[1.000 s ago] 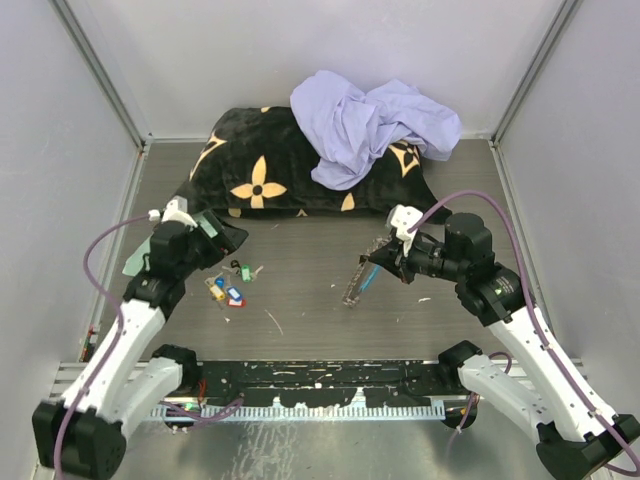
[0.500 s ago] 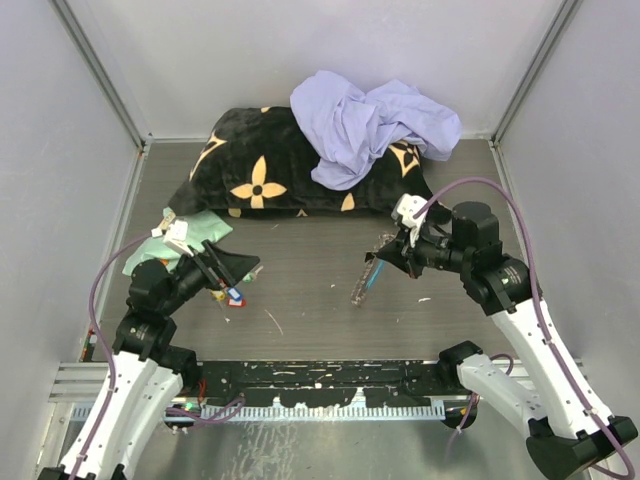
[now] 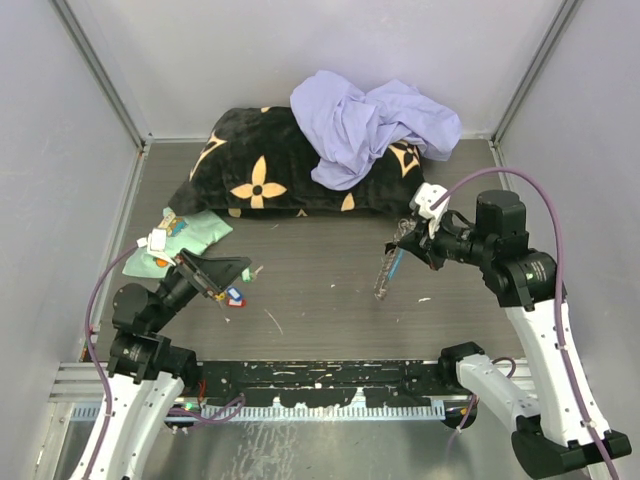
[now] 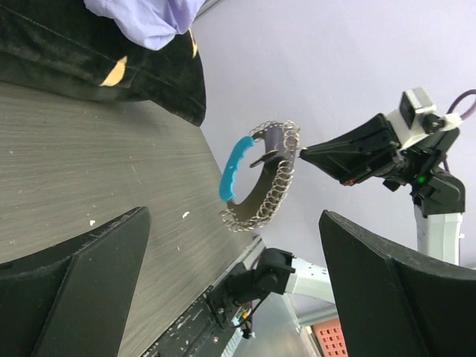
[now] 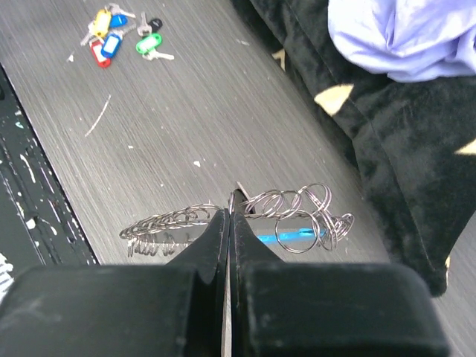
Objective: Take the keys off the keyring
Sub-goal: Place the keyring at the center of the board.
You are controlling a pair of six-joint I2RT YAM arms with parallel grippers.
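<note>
The left arm [image 3: 125, 425] and right arm [image 3: 545, 335] have white shells with black joints. A purple cable [image 3: 503, 171] loops along each, and the fingers [image 4: 398, 294] are black wedges.

The left gripper [image 4: 233, 223] stands with its two dark fingers [image 4: 74, 297] spread wide, and the grey wood-grain table [image 4: 89, 163] shows between them. Beyond them, to the right, the right gripper [image 4: 303, 151] pinches the keyring [image 4: 277, 186], whose silver chain loop and light-blue crescent [image 4: 232, 169] hang from its closed tips. At the far side lies a black pillow [image 4: 89, 67] with tan markings, a lavender cloth [image 4: 141, 15] on top.
</note>
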